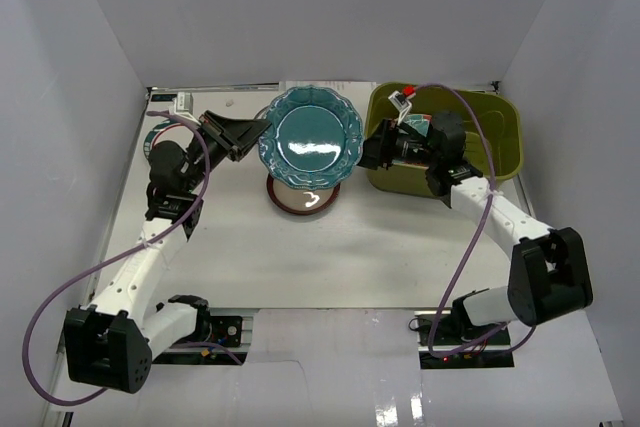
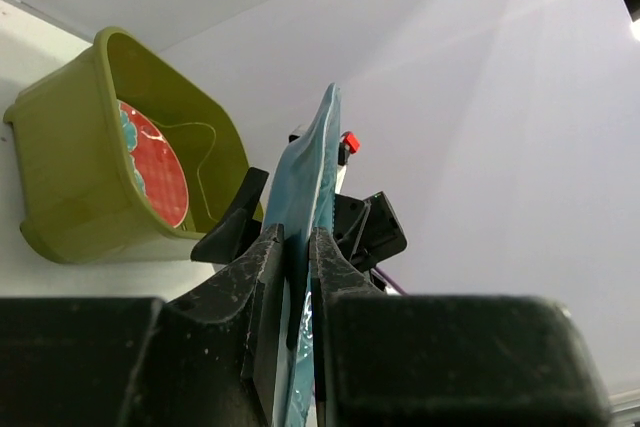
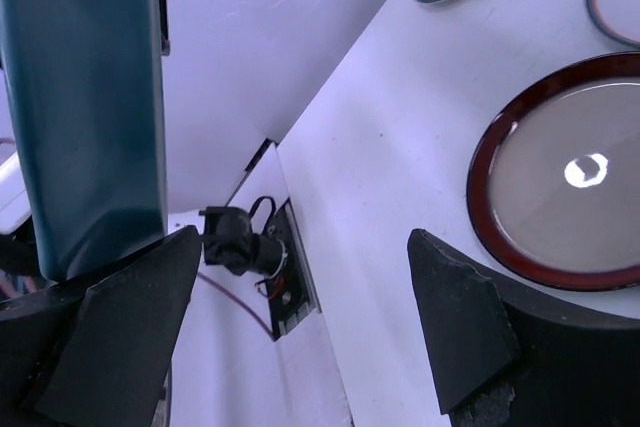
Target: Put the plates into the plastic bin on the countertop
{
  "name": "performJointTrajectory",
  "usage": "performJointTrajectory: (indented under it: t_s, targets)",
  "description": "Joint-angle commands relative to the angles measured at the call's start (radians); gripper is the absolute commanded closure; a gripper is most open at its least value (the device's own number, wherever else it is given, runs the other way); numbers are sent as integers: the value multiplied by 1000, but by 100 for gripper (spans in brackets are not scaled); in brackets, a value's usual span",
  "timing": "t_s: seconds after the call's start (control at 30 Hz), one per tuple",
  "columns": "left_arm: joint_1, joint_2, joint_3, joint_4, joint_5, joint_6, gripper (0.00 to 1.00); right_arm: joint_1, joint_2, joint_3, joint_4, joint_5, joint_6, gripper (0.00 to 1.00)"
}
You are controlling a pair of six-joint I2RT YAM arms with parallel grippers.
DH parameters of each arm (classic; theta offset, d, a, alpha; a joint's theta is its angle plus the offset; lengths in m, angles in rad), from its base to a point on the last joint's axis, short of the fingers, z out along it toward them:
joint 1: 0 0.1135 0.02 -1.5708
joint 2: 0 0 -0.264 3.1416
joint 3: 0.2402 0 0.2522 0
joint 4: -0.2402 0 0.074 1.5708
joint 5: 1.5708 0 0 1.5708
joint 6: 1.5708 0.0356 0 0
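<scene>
My left jaws pinch the rim of the glossy, scalloped teal plate (image 1: 310, 137), while my right jaws gape wide beside its opposite edge.

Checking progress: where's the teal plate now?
Top view, rear centre: the teal plate, pinched at its left rim by the left gripper, hangs over the dark-red rimmed plate, left of the bin.

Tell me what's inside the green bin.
A red plate with teal flowers sits in the bin. Whether more plates lie beneath it cannot be seen. From above, the right arm covers much of the inside.
</scene>
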Motion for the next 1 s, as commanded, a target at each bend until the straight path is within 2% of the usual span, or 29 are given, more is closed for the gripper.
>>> performJointTrajectory:
  t_s: [0.0, 0.13, 0.27, 0.43, 0.63, 0.73, 0.83, 0.97]
  targets:
    - [-12, -23, -3, 118, 24, -44, 100, -3, -68, -25, 34, 124, 13, 9]
    - [-12, -23, -1, 132, 26, -55, 100, -27, -92, -39, -84, 262, 22, 5]
    - [-12, -35, -9, 141, 23, -64, 100, -87, -115, -80, -110, 328, 81, 3]
    - [-12, -35, -13, 142, 21, -62, 100, -155, -167, -131, -107, 371, 115, 5]
    - [-12, -18, -19, 161, 23, -72, 100, -158, -201, -177, 143, 249, 137, 9]
    - [-12, -14, -26, 164, 24, -73, 100, -146, -183, -180, 264, 123, 164, 10]
    - [-12, -11, -33, 165, 26, -73, 100, -115, -157, -179, 345, 59, 186, 10]
    - [-13, 0, -45, 167, 26, -72, 100, -66, -118, -156, 346, 38, 172, 10]
